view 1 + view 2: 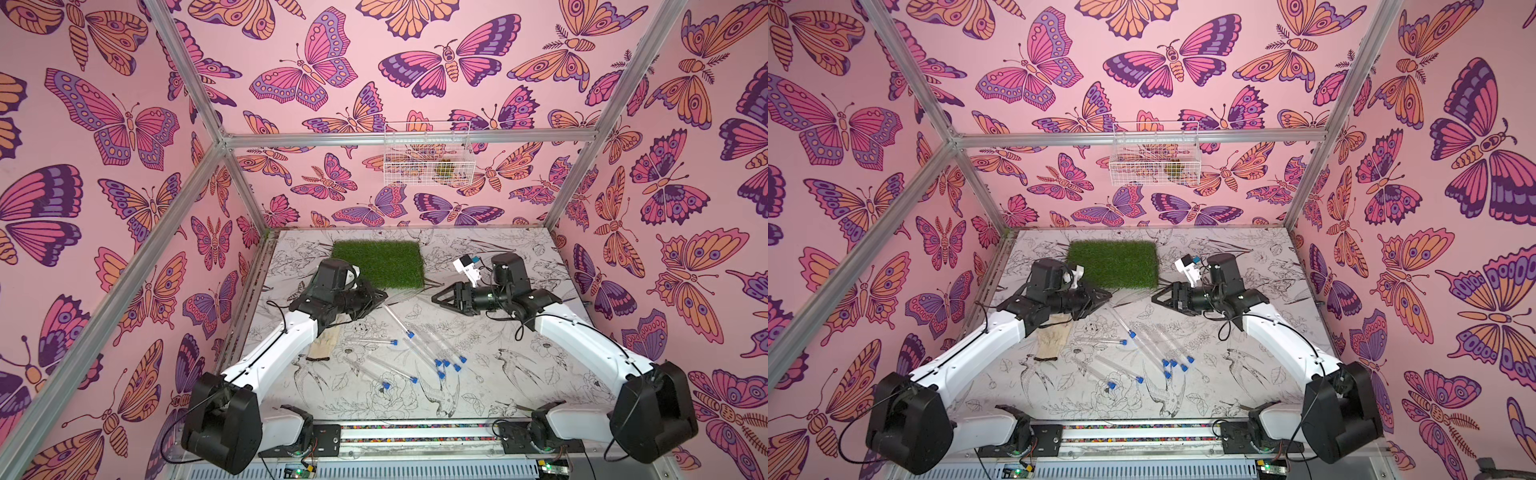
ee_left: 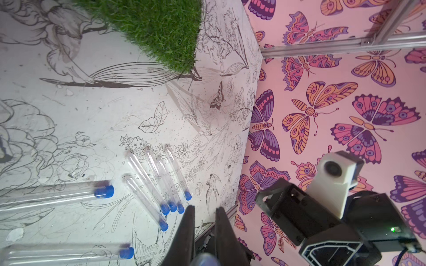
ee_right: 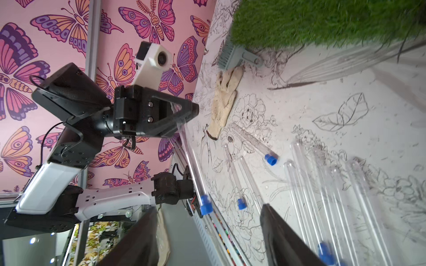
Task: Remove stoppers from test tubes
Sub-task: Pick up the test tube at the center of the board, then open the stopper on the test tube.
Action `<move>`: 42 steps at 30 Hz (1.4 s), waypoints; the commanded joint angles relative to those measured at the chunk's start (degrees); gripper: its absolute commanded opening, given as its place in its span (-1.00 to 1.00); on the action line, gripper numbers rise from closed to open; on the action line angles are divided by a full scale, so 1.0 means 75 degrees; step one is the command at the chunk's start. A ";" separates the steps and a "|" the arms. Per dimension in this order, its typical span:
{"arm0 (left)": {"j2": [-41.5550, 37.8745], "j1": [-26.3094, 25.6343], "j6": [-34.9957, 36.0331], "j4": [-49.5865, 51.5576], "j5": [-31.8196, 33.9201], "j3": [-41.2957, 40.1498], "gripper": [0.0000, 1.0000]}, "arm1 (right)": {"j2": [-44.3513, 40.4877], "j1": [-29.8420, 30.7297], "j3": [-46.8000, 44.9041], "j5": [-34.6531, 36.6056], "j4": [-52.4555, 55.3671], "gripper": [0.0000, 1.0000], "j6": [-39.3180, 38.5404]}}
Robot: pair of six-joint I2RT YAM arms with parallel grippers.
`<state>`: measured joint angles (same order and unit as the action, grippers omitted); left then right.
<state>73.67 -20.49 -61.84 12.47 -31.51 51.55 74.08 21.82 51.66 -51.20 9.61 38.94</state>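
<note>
the test tubes [image 1: 422, 350] lie scattered mid table [image 1: 519, 374], stoppers [image 1: 438, 363] mostly toward the front, with the grass mat [image 1: 378, 264] behind them and a glove [image 1: 1052, 336] to their left. one tube [image 1: 397, 320] slants down from the left gripper [image 1: 384, 296], which faces the right gripper [image 1: 434, 298] in front of the mat; a wire basket [image 1: 428, 160] hangs high at the back.

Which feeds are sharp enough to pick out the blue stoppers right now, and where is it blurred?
Both top views are sharp and evenly lit, though the clear test tubes nearly vanish against the printed table; the right wrist view smears the nearest stopper and the grass mat; the left wrist view slightly smears the near stoppers.
</note>
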 commanded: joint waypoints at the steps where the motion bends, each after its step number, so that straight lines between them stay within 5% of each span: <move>1: -0.0366 0.0060 -0.0862 0.0140 0.0115 -0.0239 -0.95 | -0.0371 0.0051 -0.0382 -0.0290 -0.0759 0.46 0.0799; 23: -0.0869 0.0049 -0.2217 -0.0556 0.0169 -0.0836 -0.92 | 0.0542 0.1815 -0.1233 0.0068 -0.3831 0.38 0.2492; 42: -0.1259 0.0107 -0.2559 -0.0834 0.0350 -0.1204 -0.92 | 0.1114 0.2257 -0.1093 0.0576 -0.5007 -0.26 0.3139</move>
<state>65.28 -20.21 -80.51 7.22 -29.95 43.97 82.15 38.35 42.17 -47.86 -26.13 61.73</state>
